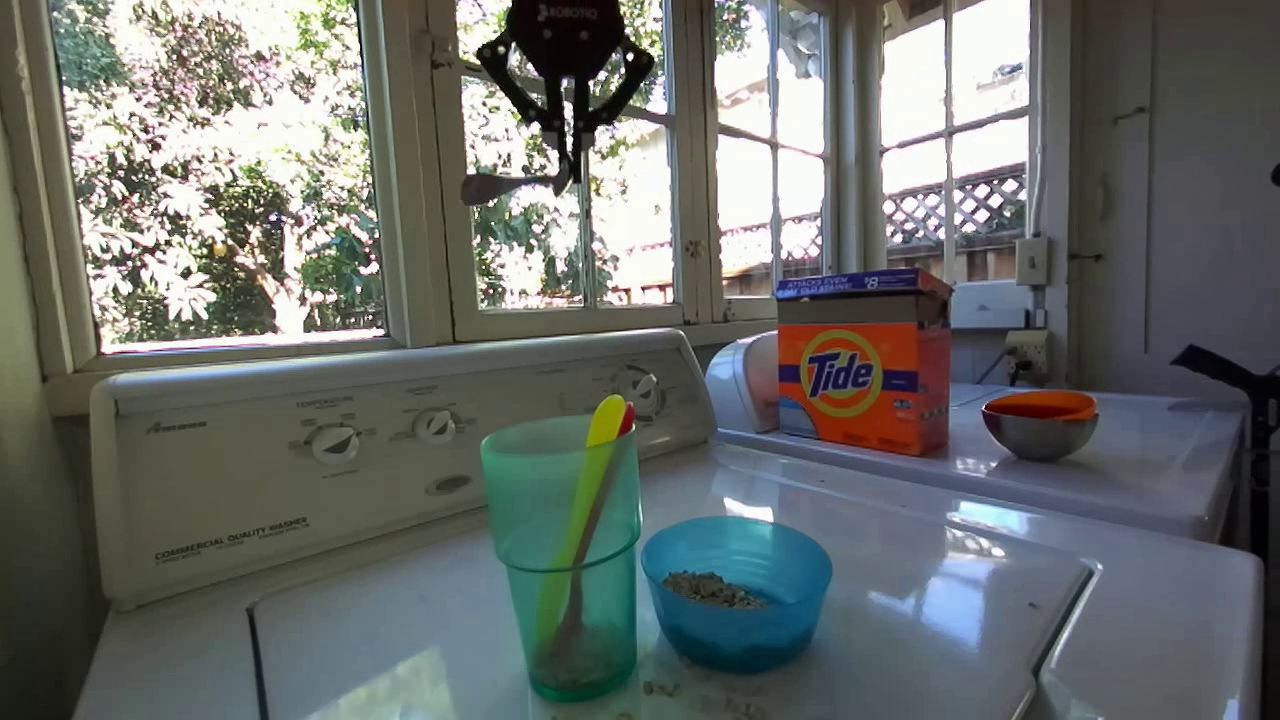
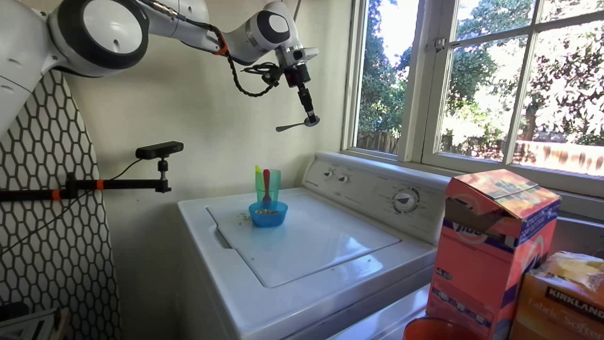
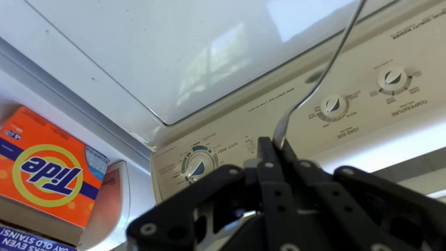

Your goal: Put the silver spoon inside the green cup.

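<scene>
The silver spoon [image 1: 503,187] is already picked up and held pinched in the gripper [image 1: 569,165] above the washer [image 2: 311,248]; its transfer to the green cup [image 1: 522,515] and release inside remain to be done

The counter [image 2: 311,245] is a glossy white washing-machine top, with a control panel [image 1: 385,480] rising along its back edge. Beyond that edge run white-framed windows [image 1: 700,200], bright with daylight on trees [image 1: 220,150] and a lattice-topped fence [image 1: 985,210]. A plain cream wall [image 2: 226,146] rises beyond one side edge; past the opposite edge stands another white appliance [image 1: 1130,470]. Pane-shaped reflections [image 3: 216,59] shine near the back edge. Past the front edge shows a hexagon-patterned sheet [image 2: 52,141].
</scene>
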